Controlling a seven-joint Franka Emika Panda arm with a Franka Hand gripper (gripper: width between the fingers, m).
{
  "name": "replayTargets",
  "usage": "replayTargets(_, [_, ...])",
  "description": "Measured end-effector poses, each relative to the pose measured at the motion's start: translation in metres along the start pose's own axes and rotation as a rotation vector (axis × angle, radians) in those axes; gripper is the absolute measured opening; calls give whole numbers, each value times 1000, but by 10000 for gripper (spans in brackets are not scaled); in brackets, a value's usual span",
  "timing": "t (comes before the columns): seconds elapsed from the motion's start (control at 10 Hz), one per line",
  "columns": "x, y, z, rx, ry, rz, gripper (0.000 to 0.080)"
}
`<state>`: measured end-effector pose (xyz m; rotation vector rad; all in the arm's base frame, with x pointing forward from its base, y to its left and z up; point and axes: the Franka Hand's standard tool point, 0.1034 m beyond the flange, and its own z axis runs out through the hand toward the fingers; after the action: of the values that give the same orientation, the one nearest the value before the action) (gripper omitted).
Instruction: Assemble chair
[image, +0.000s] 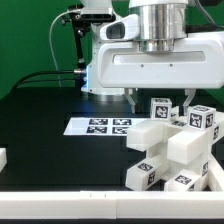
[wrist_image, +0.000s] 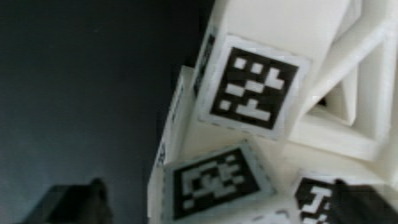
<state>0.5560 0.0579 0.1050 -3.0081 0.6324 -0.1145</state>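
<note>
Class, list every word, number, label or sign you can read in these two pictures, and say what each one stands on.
No readable words, numbers or brand names appear.
Chair parts: black-and-white square tags only, patterns, no text.
Marker board: the same kind of tags, no lettering.
Wrist view: close tags, still no characters.

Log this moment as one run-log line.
claw: open, holding nothing | position: above chair parts | chair parts: clustered at exterior view's right | marker board: flat on table
</note>
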Motion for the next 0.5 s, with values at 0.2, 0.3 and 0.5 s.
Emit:
replayTargets(0.2, [0,0,0,1,-1,99,260])
replayTargets(0.3, [0,-1,0,1,-1,178,260])
replayTargets(0.5, [-1,-3,0,2,0,463,262])
